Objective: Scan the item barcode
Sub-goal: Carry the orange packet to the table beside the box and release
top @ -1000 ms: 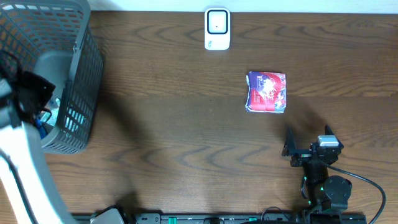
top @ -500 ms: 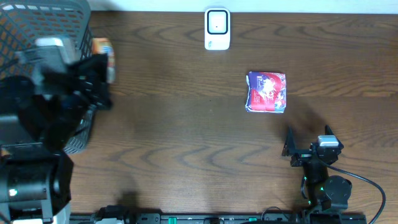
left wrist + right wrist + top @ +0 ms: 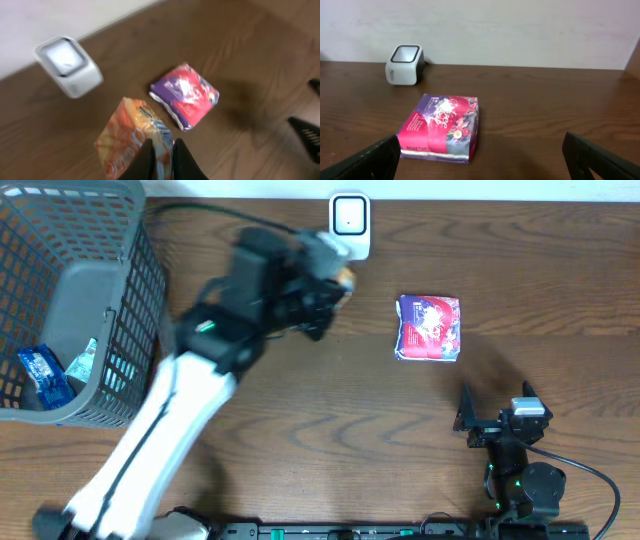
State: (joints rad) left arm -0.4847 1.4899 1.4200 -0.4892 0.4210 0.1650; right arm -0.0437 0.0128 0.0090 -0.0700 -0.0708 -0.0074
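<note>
We see our left claw [image 3: 159,150] clamped on an orange packet [image 3: 131,136] near the white scanner [image 3: 67,65]. Our right claw [image 3: 482,157] gapes wide, empty, facing a purple packet [image 3: 442,127] on the table [image 3: 545,100].

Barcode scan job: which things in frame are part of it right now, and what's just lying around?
In the job:
- orange snack packet, held in the shut left gripper
- white box-shaped barcode scanner

Lying about:
- purple-and-red flat packet, untouched
- grey mesh basket holding a blue packet
- right gripper, open and idle
</note>
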